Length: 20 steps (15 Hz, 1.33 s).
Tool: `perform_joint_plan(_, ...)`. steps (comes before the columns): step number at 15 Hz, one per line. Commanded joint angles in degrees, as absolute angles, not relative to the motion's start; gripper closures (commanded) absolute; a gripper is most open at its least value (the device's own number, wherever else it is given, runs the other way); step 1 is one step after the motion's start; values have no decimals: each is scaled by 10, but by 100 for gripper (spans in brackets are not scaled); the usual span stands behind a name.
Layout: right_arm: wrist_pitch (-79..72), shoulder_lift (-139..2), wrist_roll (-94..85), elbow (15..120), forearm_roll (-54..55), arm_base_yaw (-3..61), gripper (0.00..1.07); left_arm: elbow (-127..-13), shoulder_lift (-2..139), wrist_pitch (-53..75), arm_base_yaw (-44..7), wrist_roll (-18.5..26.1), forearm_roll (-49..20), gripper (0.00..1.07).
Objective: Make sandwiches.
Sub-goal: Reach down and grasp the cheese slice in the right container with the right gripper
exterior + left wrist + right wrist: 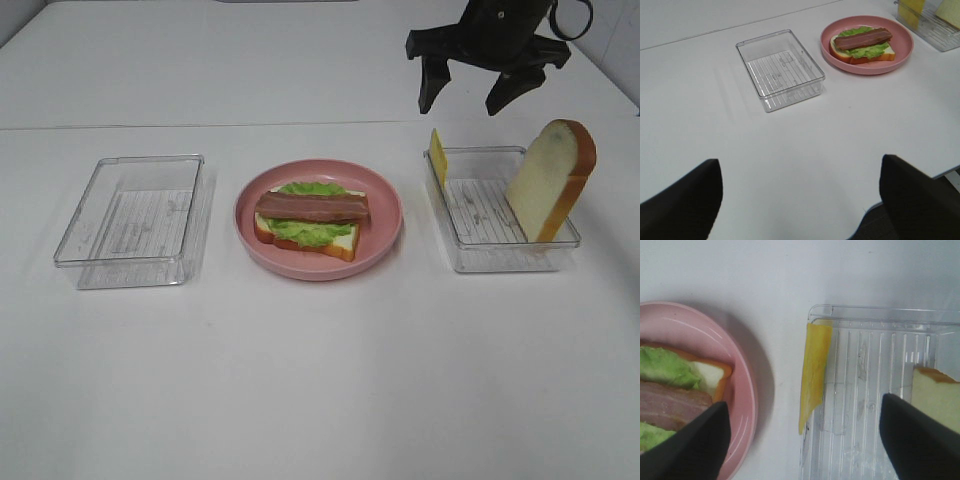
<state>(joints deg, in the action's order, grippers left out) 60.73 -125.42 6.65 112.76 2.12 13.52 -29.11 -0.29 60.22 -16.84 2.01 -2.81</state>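
A partial sandwich (310,221) lies on the pink plate (385,235): one bread slice, green lettuce, a bacon strip on top. It also shows in the left wrist view (862,44) and the right wrist view (675,390). A yellow cheese slice (438,152) (814,372) leans on the left wall of the right clear tray (480,255). A second bread slice (552,180) (937,397) leans at that tray's right end. My right gripper (468,98) hangs open and empty above the tray's far end. My left gripper (800,200) is open, high over bare table.
An empty clear tray (135,220) (782,70) stands left of the plate. The white table's near edge shows in the left wrist view (920,172). A seam (200,127) runs across the table behind the trays.
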Motion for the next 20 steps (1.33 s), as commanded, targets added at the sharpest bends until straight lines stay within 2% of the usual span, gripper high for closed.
perform_joint_plan(1,627,-1284,53,1158,34,133,31,-289,-16,596,-168,19,-25,26)
perform_joint_plan(5,663,-1349,53,1209,32,133,40,-289,-16,596,-168,19,-25,26)
perform_joint_plan(9,658,-1365,53,1211,32,133,51,-289,-16,596,-168,19,-25,26)
perform_joint_plan(11,658,-1368,53,1211,32,133,63,-289,-16,596,-168,19,-25,26)
perform_joint_plan(15,651,-1368,53,1211,30,133,78,-289,-16,596,-168,19,-25,26)
perform_joint_plan(18,651,-1368,53,1211,28,133,103,-289,-16,596,-168,19,-25,26)
perform_joint_plan(19,651,-1368,53,1211,28,133,107,-289,-16,596,-168,19,-25,26)
perform_joint_plan(20,651,-1368,53,1211,28,133,107,-289,-16,596,-168,19,-25,26)
